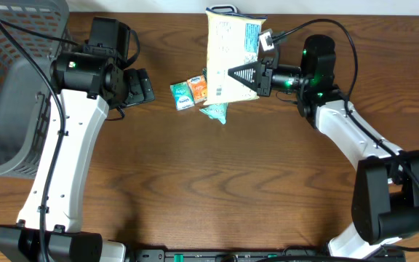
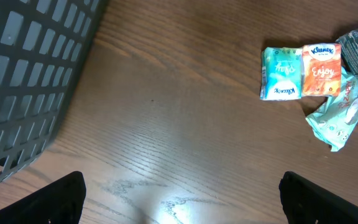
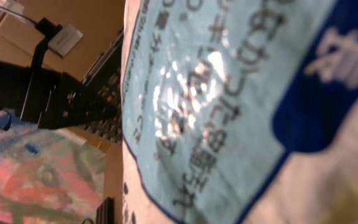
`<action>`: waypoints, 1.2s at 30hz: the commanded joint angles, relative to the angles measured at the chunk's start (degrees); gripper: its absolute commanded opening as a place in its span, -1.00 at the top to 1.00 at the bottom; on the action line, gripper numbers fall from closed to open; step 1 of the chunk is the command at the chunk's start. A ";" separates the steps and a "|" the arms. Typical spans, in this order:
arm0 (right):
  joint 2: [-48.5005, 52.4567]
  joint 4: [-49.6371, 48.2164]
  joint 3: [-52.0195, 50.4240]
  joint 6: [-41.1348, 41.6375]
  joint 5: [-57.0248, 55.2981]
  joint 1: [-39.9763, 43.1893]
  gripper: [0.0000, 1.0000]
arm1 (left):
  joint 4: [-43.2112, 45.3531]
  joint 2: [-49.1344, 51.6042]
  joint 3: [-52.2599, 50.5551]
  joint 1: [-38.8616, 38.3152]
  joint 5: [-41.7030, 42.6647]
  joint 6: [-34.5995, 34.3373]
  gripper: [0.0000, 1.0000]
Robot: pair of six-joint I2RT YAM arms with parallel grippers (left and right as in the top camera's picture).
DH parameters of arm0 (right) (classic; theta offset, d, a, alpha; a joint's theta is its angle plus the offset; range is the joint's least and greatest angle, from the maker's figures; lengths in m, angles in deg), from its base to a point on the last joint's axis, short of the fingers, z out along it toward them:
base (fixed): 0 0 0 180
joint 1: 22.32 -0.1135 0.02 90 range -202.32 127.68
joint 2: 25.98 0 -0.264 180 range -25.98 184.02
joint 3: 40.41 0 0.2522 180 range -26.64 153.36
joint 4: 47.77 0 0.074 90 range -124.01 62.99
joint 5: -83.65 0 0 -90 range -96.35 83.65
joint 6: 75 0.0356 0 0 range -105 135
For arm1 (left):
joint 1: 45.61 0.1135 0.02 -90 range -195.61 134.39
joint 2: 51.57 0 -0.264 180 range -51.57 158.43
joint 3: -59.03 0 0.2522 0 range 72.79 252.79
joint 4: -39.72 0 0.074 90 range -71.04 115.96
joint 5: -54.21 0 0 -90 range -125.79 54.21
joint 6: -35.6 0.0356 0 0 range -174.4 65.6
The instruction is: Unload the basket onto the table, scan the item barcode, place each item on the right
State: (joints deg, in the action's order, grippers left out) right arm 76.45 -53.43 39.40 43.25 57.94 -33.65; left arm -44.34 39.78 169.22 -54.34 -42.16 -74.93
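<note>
One bag [image 1: 228, 51] pinched by right fingers [image 1: 244, 75], held above counter [image 1: 217, 182], probably for scanning; left fingers [image 1: 142, 86] spread, idle near basket [image 1: 6, 87].

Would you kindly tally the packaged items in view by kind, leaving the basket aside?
Tissue packs: 2, teal pack and orange pack
Mint-green wipes packet: 1
Large pale bag: 1
Dark packet: 1
Total: 5
</note>
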 commanded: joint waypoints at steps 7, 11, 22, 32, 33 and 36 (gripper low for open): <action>-4.42 0.24 0.72 0.42 -4.13 -0.39 0.97 | -0.17 -0.37 0.50 0.15 -0.74 0.57 -0.96; -4.42 2.47 0.70 -1.18 -3.74 -0.39 0.97 | -0.17 -0.37 0.50 0.15 -0.74 0.57 -0.96; -4.42 5.29 0.70 -3.06 -3.17 -0.39 0.97 | -0.17 -0.37 0.50 0.15 -0.74 0.57 -0.96; -4.42 7.04 0.70 -3.67 -6.62 -0.39 0.97 | -0.17 -0.37 0.50 0.15 -0.74 0.57 -0.95; -4.42 7.96 0.70 -3.69 -8.04 -0.39 0.97 | -0.17 -0.37 0.50 0.15 -0.74 0.55 -0.96; -4.42 13.35 0.72 -6.45 -15.23 -0.39 0.97 | -0.17 -0.37 0.50 0.15 -0.74 0.55 -0.95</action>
State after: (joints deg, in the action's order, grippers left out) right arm 73.69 -42.09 39.40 39.97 49.07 -33.65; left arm -44.34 39.78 169.22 -54.34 -42.16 -74.93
